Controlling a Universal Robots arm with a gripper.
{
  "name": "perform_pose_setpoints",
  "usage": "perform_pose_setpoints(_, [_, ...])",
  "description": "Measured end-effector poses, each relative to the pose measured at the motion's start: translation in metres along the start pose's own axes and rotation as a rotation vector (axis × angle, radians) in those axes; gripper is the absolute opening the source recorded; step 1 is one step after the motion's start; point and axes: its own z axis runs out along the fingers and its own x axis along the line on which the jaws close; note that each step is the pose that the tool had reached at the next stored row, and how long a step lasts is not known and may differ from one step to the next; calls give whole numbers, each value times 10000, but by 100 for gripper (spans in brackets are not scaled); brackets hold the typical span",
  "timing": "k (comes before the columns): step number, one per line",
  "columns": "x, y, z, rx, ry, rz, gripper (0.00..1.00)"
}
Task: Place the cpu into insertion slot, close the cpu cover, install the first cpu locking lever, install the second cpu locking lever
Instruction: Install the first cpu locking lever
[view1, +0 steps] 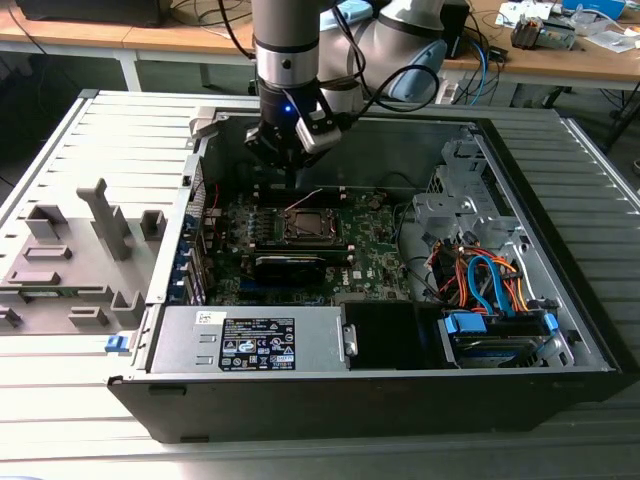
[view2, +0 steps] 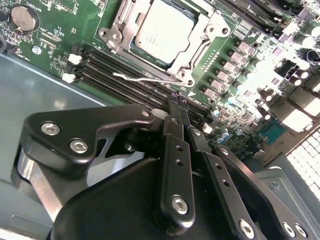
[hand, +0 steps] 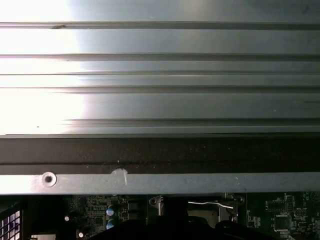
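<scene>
Ridged grey counter (view1: 60, 130) is carrying an open computer case (view1: 560, 290), its motherboard (view2: 60, 45) facing up. Inside, the cpu (view2: 165, 30) is already lying in the insertion slot (view1: 307, 226), with the cpu cover (view2: 197, 47) lying down around it. A thin locking lever (view2: 145, 77) is lying just beside the socket. The gripper (view2: 176, 107) is hovering above that lever, fingers (view2: 170, 150) pressed together and holding nothing. Doing this well likely means pushing the lever steadily, without scraping nearby slots.

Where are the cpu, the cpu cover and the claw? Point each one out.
cpu (view2: 165, 31): second wrist view, middle of its silvery metal face.
cpu cover (view2: 121, 27): second wrist view, side bar of the metal frame beside the chip.
claw (view2: 178, 106): second wrist view, between the tips of its black fingers.
</scene>
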Motion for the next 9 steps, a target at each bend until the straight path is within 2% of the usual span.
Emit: perform_pose_setpoints(9, [-51,0,8,0,0,0,11])
